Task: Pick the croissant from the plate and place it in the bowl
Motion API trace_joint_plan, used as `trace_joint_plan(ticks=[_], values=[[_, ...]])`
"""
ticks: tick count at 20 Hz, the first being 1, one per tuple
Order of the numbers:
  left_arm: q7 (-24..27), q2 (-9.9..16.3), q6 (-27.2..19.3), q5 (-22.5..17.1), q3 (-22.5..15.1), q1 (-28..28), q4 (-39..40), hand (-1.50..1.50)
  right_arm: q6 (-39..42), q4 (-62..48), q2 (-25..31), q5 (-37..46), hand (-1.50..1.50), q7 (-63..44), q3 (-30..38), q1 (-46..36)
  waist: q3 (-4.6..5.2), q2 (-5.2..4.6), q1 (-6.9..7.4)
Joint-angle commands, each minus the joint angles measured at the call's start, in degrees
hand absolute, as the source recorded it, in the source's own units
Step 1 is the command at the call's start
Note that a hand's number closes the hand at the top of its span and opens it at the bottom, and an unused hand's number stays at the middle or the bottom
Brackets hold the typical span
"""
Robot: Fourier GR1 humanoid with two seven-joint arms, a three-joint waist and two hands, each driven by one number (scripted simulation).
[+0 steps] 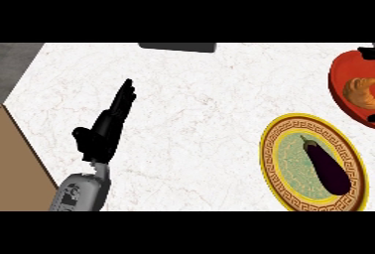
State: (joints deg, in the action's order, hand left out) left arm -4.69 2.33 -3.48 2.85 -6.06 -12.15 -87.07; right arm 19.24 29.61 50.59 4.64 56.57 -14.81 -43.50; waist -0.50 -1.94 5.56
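No readable text or labels, seemingly, anywhere.

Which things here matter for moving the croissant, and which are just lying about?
For the job: croissant, red bowl it lies in, patterned plate, right hand at the bowl.
Lying about: eggplant on the plate, dark object at the counter's far edge.

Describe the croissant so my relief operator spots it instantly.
Look to the marble counter's far right edge, where a red bowl is cut off by the view. The croissant lies inside it: golden-brown and ridged, unlike the dark purple eggplant on the patterned plate nearer the robot.
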Motion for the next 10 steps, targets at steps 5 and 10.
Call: trace_joint_plan(ticks=[5, 10], values=[[0.18, 0.39, 0.26, 0.1, 0.14, -0.57, -0.28, 0.0, 21.13, -5.04, 2.41, -8.7, -1.5, 2.53, 3.06, -3.48, 0.05, -0.08, -0.36], [-0.26, 0.54, 0.42, -0.54, 0.75, -0.15, -0.14, 0.0, 25.95, -5.86, 3.85, -12.19, -1.5, -0.98, 3.01, -2.5, -0.13, -0.39, -0.24]])
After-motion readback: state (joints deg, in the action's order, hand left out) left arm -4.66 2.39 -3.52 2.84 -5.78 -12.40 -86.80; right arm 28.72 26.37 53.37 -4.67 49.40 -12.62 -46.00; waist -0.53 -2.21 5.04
